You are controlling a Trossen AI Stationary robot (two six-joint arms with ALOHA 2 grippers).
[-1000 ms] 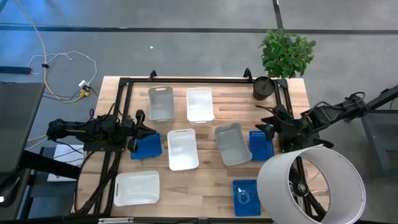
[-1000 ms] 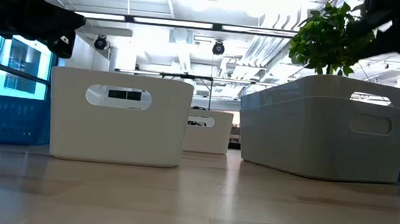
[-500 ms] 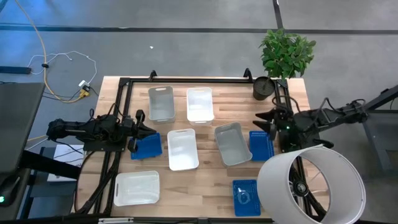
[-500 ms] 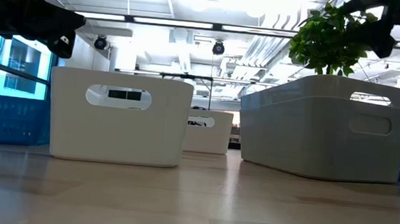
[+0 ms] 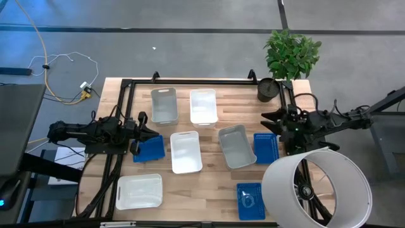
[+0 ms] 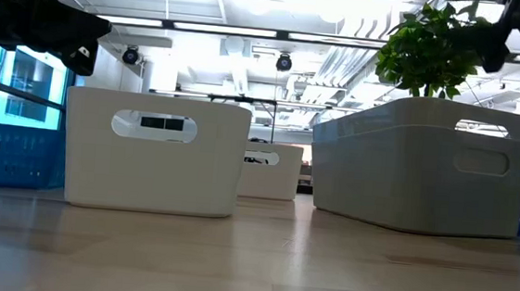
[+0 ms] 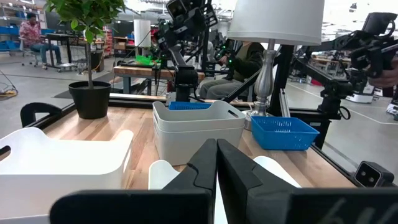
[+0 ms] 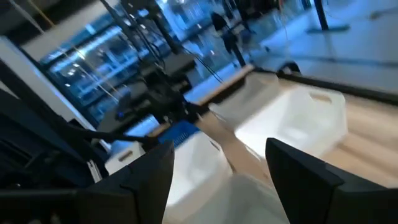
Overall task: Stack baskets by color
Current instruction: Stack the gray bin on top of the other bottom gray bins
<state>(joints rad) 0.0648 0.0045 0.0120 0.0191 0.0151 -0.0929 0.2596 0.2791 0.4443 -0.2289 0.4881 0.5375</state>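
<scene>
Baskets: spread on the table, two grey ones stacked.
colors: white and grey ones in the middle and front left; three blue mesh ones, at left, right and front right.
clutter: plant at back right corner; big white cylinder over front right.
left gripper: jaws shut, empty, above left blue basket.
right gripper: jaws wide, empty, behind right blue basket.

We've got overhead straight down; low cam level at tabletop; wrist cams face inward, both sharing grey stack.
</scene>
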